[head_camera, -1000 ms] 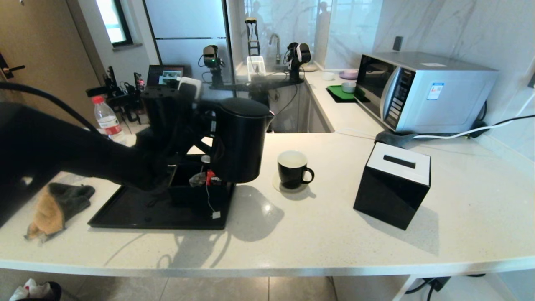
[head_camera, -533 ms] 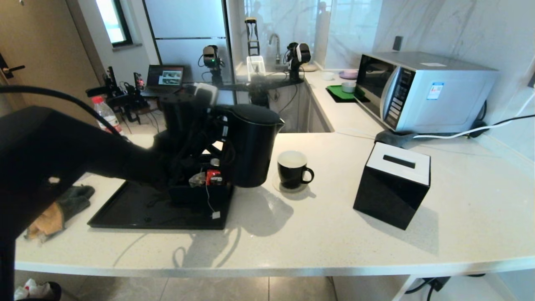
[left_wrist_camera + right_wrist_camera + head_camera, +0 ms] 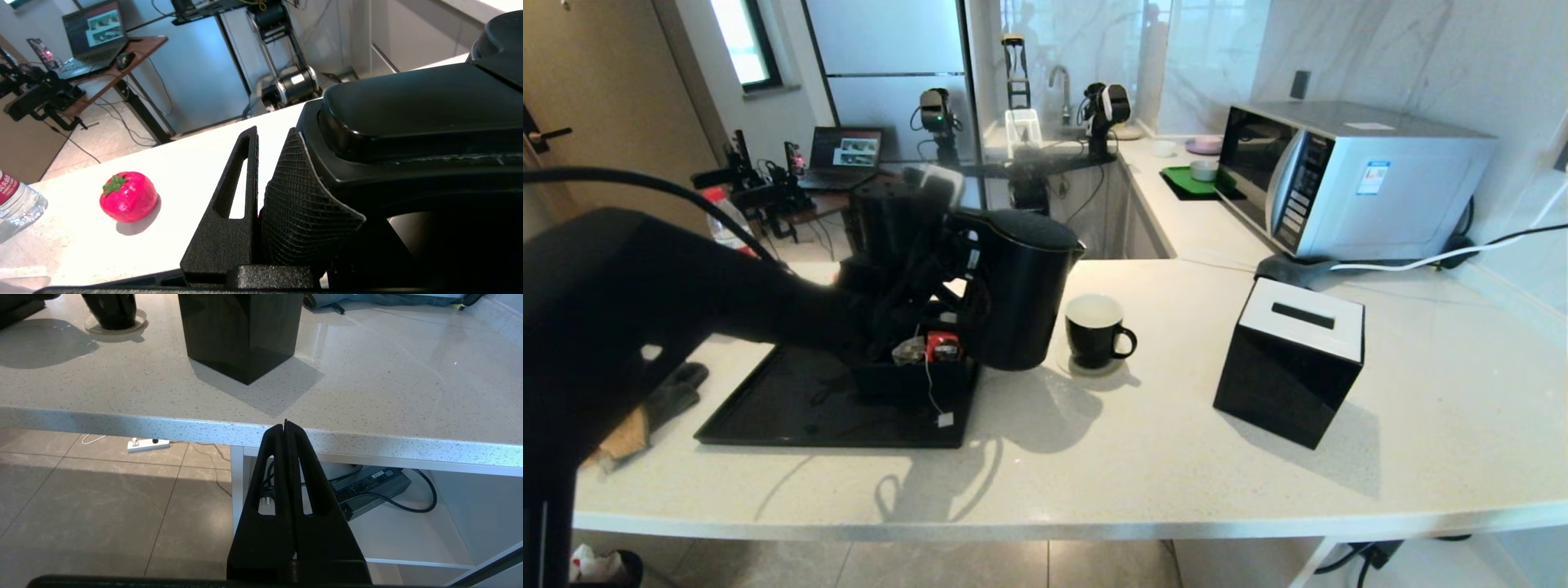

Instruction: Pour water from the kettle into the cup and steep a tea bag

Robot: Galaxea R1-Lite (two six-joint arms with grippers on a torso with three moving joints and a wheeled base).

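My left gripper (image 3: 949,269) is shut on the loop handle of the tall black kettle (image 3: 1023,290) and holds it above the counter, leaning slightly toward the cup. In the left wrist view the left gripper (image 3: 273,130) presses against the kettle's handle (image 3: 408,118). The black cup (image 3: 1094,331) with a white inside stands on a coaster just right of the kettle, below its spout. The tea bag (image 3: 907,351) lies in a black holder, with its string and white tag (image 3: 945,420) hanging onto the tray. The water is out of view. My right gripper (image 3: 285,424) is shut and empty above the level of the counter.
A black tray (image 3: 792,412) lies left of the cup. A black tissue box (image 3: 1290,359) stands at the right and a microwave (image 3: 1347,175) behind it. A cloth (image 3: 645,408) lies at the far left. A red strawberry (image 3: 128,196) and a water bottle (image 3: 16,202) sit behind the tray.
My left arm has carried the kettle to the right and slightly down, so its spout now sits close to the cup. The cup, tray and right arm have not moved.
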